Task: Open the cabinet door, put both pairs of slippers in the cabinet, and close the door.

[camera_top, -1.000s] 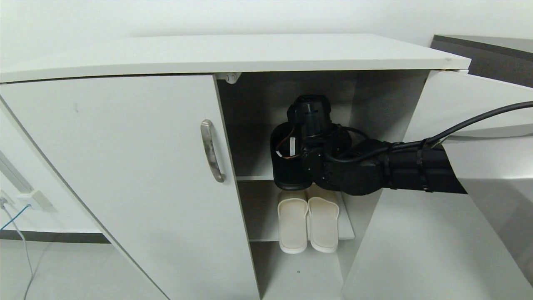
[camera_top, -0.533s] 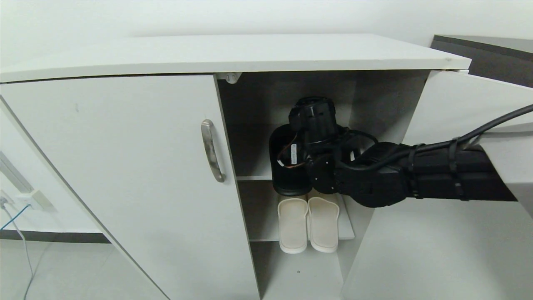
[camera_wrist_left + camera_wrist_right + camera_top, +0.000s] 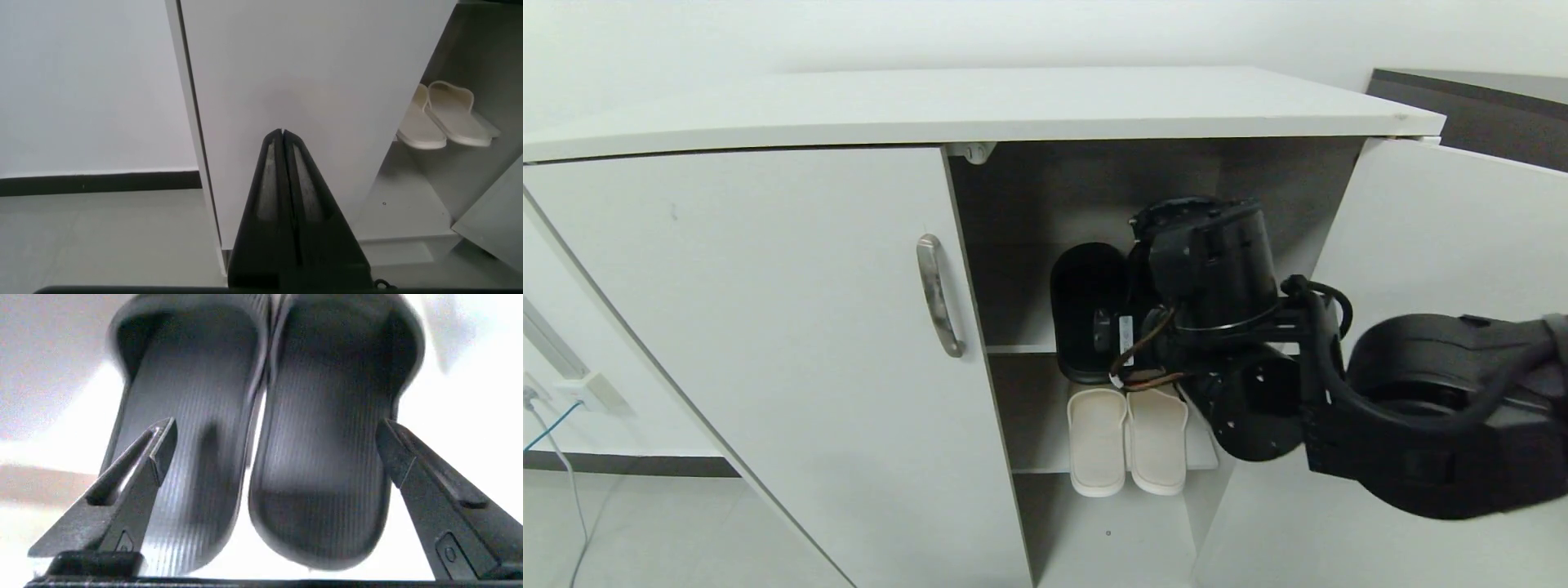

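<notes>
The cabinet (image 3: 980,98) has its left door (image 3: 768,327) closed and its right door (image 3: 1429,229) swung open. A black pair of slippers (image 3: 1086,302) lies on the upper shelf (image 3: 1017,349), and a white pair (image 3: 1127,437) sits on the shelf below. In the right wrist view the black slippers (image 3: 327,400) lie side by side just beyond my right gripper (image 3: 278,429), which is open and apart from them. My left gripper (image 3: 282,135) is shut and empty, low in front of the closed door, with the white slippers (image 3: 445,114) off to one side.
A metal handle (image 3: 938,294) runs down the closed door's inner edge. A wall socket with cables (image 3: 580,392) sits low on the left wall. A dark desk (image 3: 1486,106) stands behind the open door. Bare floor (image 3: 98,237) lies before the cabinet.
My right arm has drawn back out of the cabinet toward the right and nearer the camera. The black slippers stay on the upper shelf. Nothing else moved.
</notes>
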Motion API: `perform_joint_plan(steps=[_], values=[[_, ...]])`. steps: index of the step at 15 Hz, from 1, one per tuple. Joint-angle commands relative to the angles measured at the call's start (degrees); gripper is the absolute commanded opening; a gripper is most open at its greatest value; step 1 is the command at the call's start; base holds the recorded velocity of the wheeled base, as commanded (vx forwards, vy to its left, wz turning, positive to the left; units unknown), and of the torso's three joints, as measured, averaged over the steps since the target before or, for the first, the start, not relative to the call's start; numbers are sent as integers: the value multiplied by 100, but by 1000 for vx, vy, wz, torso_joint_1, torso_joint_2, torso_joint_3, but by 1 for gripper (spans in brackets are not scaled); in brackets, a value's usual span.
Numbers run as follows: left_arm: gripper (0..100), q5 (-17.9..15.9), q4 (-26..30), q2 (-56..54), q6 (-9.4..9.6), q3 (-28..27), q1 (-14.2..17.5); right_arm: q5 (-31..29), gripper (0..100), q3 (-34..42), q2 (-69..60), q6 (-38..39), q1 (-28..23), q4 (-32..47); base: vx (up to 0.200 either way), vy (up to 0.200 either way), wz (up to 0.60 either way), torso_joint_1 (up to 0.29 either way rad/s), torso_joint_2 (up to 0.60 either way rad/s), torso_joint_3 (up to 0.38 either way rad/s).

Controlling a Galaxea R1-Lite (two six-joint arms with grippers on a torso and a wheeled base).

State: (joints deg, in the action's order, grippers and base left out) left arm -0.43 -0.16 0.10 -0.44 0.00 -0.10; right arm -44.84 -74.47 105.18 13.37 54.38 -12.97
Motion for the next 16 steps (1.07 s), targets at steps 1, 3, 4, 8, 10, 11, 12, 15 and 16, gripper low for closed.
perform_joint_plan(steps=[1,3,4,8,10,11,12,15,16], values=[[0,-1,-2,-1,-9,0,1,239,100,978,-718,-124,327,-575,0,0,0,0,0,0],[0,-1,-2,-1,-9,0,1,854,100,1989,-1105,-546,336,-1480,0,0,0,0,0,0],[0,-1,-2,-1,-9,0,1,1223,100,2376,-1254,-722,336,-1964,0,0,0,0,0,0],[0,-10,-2,-1,0,0,1,1469,100,2842,-1351,-1030,407,-2491,0,0,0,0,0,0],[0,-1,-2,-1,0,0,1,1478,100,2859,-1325,-1030,424,-2491,0,0,0,0,0,0],[0,-10,-2,-1,0,0,1,1478,0,2877,-1342,-1030,433,-2509,0,0,0,0,0,0],[0,-1,-2,-1,0,-9,1,1478,0,2877,-1351,-1030,433,-2509,0,0,0,0,0,0],[0,-1,-2,-1,-9,0,1,1478,0,2886,-1342,-1030,433,-2509,0,0,0,0,0,0],[0,-1,-2,-1,0,-9,1,1478,0,2886,-1342,-1038,433,-2509,0,0,0,0,0,0]])
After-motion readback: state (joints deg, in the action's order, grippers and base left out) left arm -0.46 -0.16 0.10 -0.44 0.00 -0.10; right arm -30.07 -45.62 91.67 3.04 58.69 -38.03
